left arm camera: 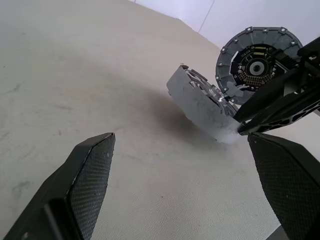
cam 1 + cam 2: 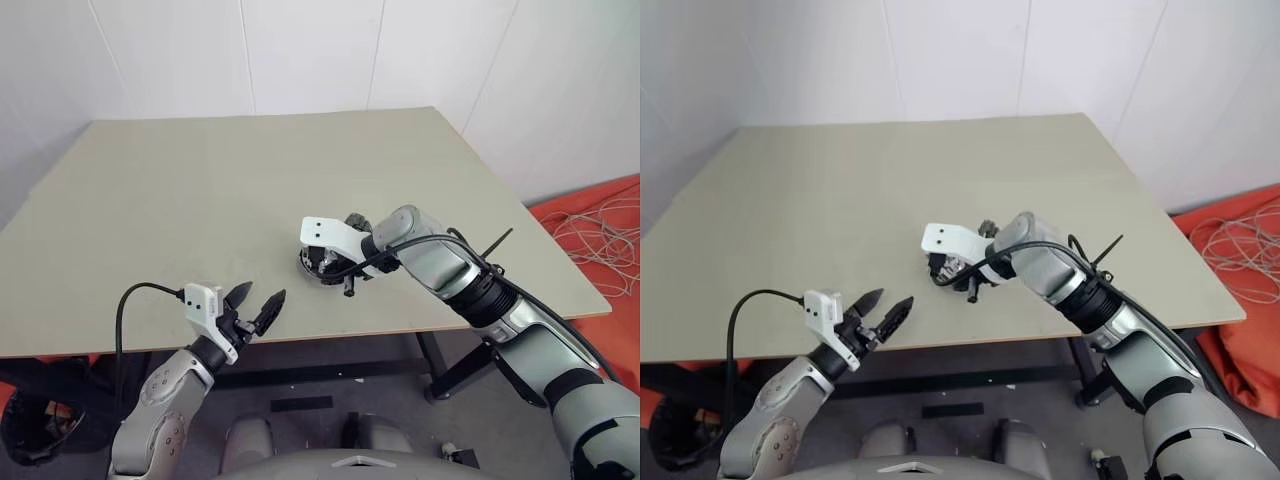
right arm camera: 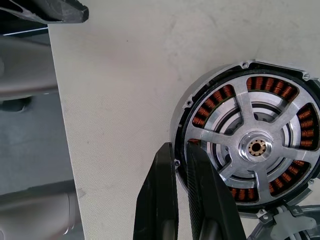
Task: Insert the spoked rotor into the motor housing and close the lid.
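The motor housing (image 3: 272,84), a round ring with copper windings, lies near the table's front edge with the silver spoked rotor (image 3: 257,147) seated in its centre. My right gripper (image 3: 179,150) is shut on the housing's rim, one finger outside and one over the rotor's edge. In the left wrist view the housing (image 1: 200,102) is tilted, one side raised off the table. The grey ribbed lid (image 1: 257,62) stands just behind it, its dark centre facing my left gripper. My left gripper (image 2: 255,305) hovers open and empty at the table's front edge, left of the housing (image 2: 318,265).
The beige table (image 2: 200,190) stretches bare to the left and back. Its front edge runs just below both grippers. An orange cloth with white cables (image 2: 600,230) lies on the floor to the right. White walls stand behind.
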You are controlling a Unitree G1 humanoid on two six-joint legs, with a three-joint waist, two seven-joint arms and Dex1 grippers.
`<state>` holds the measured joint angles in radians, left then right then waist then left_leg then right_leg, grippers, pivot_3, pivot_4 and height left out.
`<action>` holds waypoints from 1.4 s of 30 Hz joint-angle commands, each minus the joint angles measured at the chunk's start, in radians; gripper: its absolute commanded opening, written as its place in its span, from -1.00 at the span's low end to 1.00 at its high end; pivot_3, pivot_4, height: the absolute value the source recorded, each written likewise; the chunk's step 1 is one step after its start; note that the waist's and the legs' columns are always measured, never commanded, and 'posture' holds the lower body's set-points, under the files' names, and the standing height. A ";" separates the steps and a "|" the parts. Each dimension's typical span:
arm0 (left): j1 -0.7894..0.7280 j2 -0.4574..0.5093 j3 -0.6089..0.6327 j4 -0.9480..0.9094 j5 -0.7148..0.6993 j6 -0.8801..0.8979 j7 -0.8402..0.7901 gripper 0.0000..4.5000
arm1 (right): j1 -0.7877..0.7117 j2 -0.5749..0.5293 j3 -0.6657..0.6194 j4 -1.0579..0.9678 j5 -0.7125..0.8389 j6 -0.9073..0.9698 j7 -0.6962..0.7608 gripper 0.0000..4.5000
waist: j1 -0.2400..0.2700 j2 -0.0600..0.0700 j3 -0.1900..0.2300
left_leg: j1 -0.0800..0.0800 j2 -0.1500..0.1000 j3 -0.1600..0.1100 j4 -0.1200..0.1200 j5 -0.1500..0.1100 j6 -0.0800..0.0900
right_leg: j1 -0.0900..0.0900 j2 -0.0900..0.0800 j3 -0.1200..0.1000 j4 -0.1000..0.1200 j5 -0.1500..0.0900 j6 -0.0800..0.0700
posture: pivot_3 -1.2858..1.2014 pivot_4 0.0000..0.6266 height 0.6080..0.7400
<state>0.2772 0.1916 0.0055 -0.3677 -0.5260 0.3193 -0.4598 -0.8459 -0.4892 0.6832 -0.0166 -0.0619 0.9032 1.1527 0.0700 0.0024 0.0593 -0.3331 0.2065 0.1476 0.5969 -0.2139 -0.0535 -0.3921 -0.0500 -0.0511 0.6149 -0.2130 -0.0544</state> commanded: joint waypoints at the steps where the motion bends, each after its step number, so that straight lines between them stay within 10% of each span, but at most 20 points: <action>1: -0.001 0.004 -0.003 -0.050 -0.006 0.001 0.002 1.00 | -0.020 0.004 -0.019 -0.014 0.005 -0.018 -0.011 -0.99 | 0.001 0.000 0.000 | 0.000 0.000 0.000 0.000 0.000 0.000 | 0.000 0.000 0.000 0.000 0.000 0.000 | 0.03 -1.00 1.00; 31: 0.001 0.008 0.000 -0.059 -0.014 0.015 0.008 1.00 | -0.017 0.028 -0.002 -0.022 0.024 -0.031 -0.048 -0.69 | 0.002 0.000 0.000 | 0.001 0.000 0.000 0.000 0.000 0.000 | 0.001 0.000 0.000 0.000 0.000 0.000 | 0.03 -1.00 1.00; 42: -0.018 0.019 0.015 -0.035 -0.024 0.023 -0.009 1.00 | -0.084 0.271 -0.324 -0.067 0.310 0.084 -0.104 -0.69 | 0.002 -0.001 0.000 | 0.001 0.000 0.000 0.000 0.000 0.000 | 0.001 0.000 0.000 0.000 0.000 0.000 | 0.03 -1.00 1.00</action>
<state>0.2728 0.2061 0.0092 -0.3917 -0.5329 0.3484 -0.4556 -0.8943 -0.2399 0.4428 -0.0494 0.1830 0.9670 1.0601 0.0716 0.0017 0.0592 -0.3324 0.2062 0.1472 0.5969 -0.2138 -0.0535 -0.3913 -0.0501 -0.0511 0.6152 -0.2130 -0.0544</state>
